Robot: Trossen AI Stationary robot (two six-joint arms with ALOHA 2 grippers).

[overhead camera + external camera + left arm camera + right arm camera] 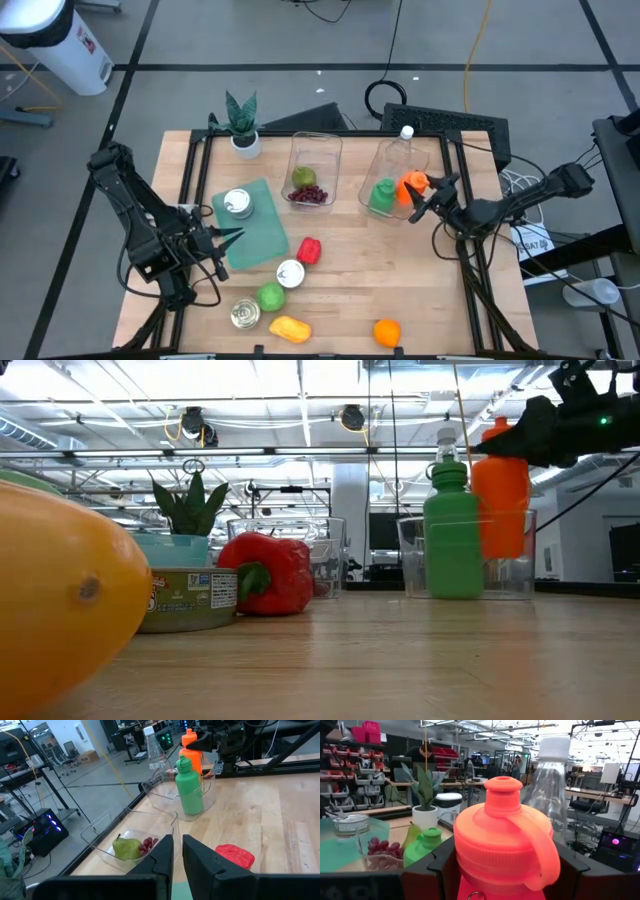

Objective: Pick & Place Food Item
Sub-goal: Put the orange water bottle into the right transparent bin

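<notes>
An orange bottle [413, 185] with an orange flip cap is in my right gripper [425, 195], above a clear bin [395, 150] on the table's far right. That bin also holds an upright green bottle [382, 195] and a clear bottle [402, 140]. A second clear bin [318, 145] contains a pear [303, 177] and grapes [310, 195]. A red pepper [309, 250] lies mid-table. My left gripper [228, 245] hovers shut over a green mat [262, 235] on the left and touches nothing. My right gripper pinches the orange bottle just under its cap [470, 855], one finger [432, 870] on each side. The fingers come level from the table's right. The bottle hangs upright, and its lower end [500, 545] is raised off the bin floor but still between the bin walls.
Cans stand on the mat [237, 203], beside the pepper [290, 273] and near the front edge [244, 314]. A green fruit [270, 297], a yellow fruit [289, 327] and an orange [387, 332] lie along the near edge. A potted plant [242, 125] stands far left.
</notes>
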